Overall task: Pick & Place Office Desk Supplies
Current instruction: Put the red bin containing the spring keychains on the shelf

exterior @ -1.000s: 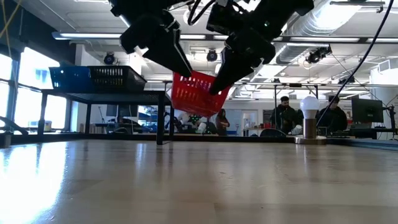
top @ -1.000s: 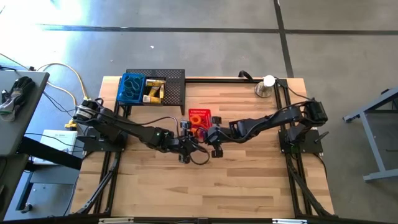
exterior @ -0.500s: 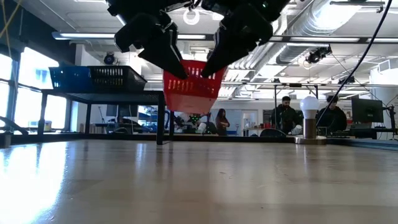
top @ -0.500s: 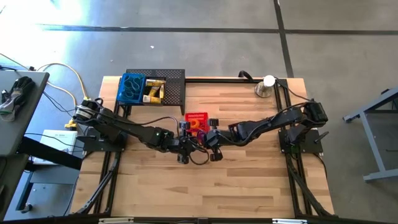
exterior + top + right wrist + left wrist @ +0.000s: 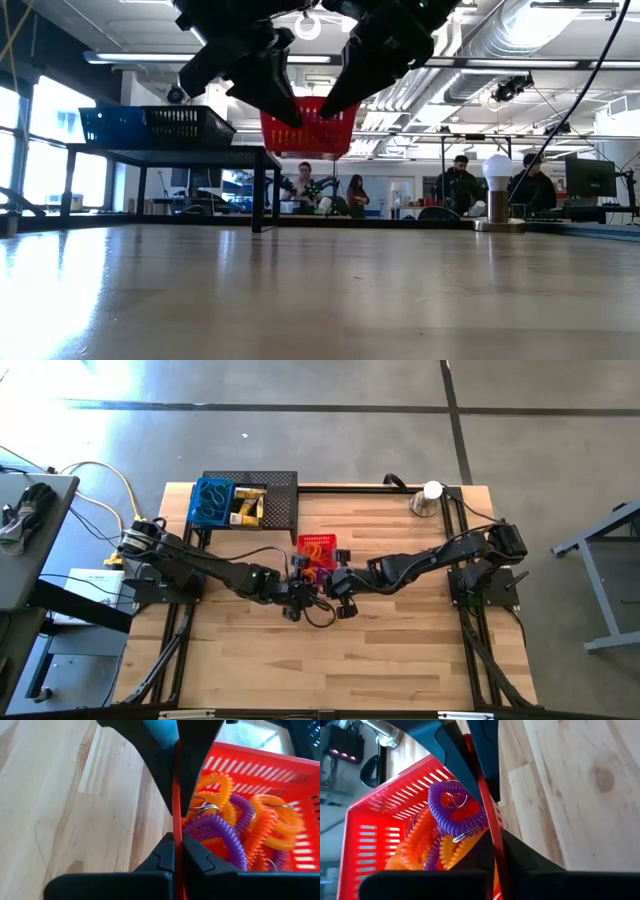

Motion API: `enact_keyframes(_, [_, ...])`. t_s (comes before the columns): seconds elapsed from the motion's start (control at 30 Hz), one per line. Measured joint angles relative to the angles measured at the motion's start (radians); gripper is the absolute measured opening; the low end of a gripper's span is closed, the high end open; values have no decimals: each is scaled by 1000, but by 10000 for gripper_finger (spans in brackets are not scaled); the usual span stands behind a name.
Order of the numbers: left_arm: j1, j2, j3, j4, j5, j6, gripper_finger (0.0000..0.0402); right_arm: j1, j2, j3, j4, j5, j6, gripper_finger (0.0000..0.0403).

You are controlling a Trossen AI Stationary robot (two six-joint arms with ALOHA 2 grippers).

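Note:
A red slotted basket [image 5: 318, 548] holds orange, purple and yellow coiled loops [image 5: 455, 815]. It hangs level in the air over the table's middle [image 5: 303, 130]. My left gripper [image 5: 300, 582] comes at it from the table's left and my right gripper [image 5: 336, 580] from the right. Both are shut on the basket's near rim, close together. On the black mesh shelf [image 5: 280, 510] at the far left stand a blue basket with dark band loops [image 5: 210, 502] and yellow-and-white boxes [image 5: 247, 506]. My left gripper pinches the basket's near rim [image 5: 488, 822], one finger [image 5: 475, 855] inside the basket and the other outside. It reaches slanting down from the table's left, along the rim. The basket is lifted clear and level. My right gripper pinches the same rim [image 5: 176, 820] beside the left gripper, with one finger [image 5: 200, 857] on the inner side and one on the outer. It reaches slanting down from the table's right. The basket hangs level between both holds.
A silver dome with a white ball [image 5: 428, 498] stands at the far right corner. The mesh shelf takes the far left corner. Bare wood [image 5: 330, 660] lies along the near half of the table. People sit in the room beyond [image 5: 460, 185].
The red basket was tilted a second ago; it now hangs level and sits higher above the table. My right gripper has shifted slightly toward the table's left, staying shut on its rim; my left gripper has closed.

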Motion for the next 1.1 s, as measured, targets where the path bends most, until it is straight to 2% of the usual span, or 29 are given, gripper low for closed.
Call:
enact_keyframes(0.13, [-1, 1, 0, 0, -4, 40, 5, -2, 0, 0, 1, -47, 33, 4])
enact_keyframes(0.23, [-1, 2, -1, -2, -7, 41, 3, 0, 0, 1, 4, -43, 63, 18])
enact_keyframes(0.5, [-7, 3, -3, -14, -12, 46, 1, 13, -2, 2, 15, -31, 119, 104])
enact_keyframes(0.57, [-16, 3, -3, -15, -13, 46, 1, 33, -6, 15, -20, 1, 172, 125])
enact_keyframes(0.7, [-45, -2, 0, -25, -15, 8, 1, 85, -43, 57, -106, 146, 203, 151])
enact_keyframes(0.93, [-50, -56, 1, -76, -18, -59, 1, 176, -115, 91, -177, 368, 110, 153])
enact_keyframes(1.1, [-30, -152, 44, -173, 47, -72, 1, 196, -129, 88, -288, 382, 221, 142])
